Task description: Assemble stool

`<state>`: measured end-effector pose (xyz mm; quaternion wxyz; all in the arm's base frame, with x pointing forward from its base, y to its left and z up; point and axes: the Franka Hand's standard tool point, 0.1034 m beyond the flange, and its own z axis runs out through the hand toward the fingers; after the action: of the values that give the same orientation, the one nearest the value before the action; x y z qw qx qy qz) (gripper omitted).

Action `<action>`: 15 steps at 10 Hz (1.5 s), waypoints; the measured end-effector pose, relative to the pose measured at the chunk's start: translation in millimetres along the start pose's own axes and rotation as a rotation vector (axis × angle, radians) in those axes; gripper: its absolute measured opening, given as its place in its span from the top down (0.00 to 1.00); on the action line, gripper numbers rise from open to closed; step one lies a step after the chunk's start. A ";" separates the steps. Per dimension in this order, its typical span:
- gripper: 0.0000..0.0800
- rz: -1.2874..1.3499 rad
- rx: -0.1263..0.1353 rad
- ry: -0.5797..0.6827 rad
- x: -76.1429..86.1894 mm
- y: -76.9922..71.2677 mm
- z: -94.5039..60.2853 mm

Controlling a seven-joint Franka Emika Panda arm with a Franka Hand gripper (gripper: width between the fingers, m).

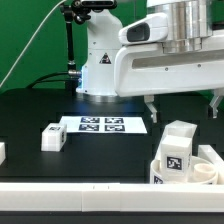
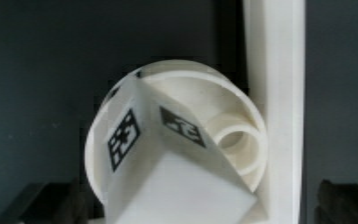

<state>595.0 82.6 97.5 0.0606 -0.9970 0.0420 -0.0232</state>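
Marker board [image 1: 100,124] lies mid-table [image 1: 30,112]; leg [image 1: 52,137] at its exterior-view left; second leg [image 1: 175,157] front right.

A black desk [image 1: 40,110] fills most of the exterior view, its matt top taking a soft, even light with no hard shadows. Behind it hangs a plain green backdrop [image 1: 40,70] that closes off the rest of the room. A white rail [image 1: 70,192] runs along the desk's near edge, with a dark strip below it. The marker board [image 1: 103,124] lies flat near the desk's middle. In the wrist view the desk is a dim grey-black field, crossed by 1 straight white bar [image 2: 274,60].
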 end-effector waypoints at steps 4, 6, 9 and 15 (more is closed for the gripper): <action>0.19 -0.347 -0.045 0.026 0.2 4.1 3.9; 0.19 -0.548 -0.063 0.011 -2.2 8.5 6.6; 0.19 -0.800 -0.105 -0.006 -3.9 5.6 12.7; 0.44 -0.884 -0.128 -0.029 -1.7 14.3 17.6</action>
<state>593.1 70.7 78.2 -0.0165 -0.9211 -0.3877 -0.0303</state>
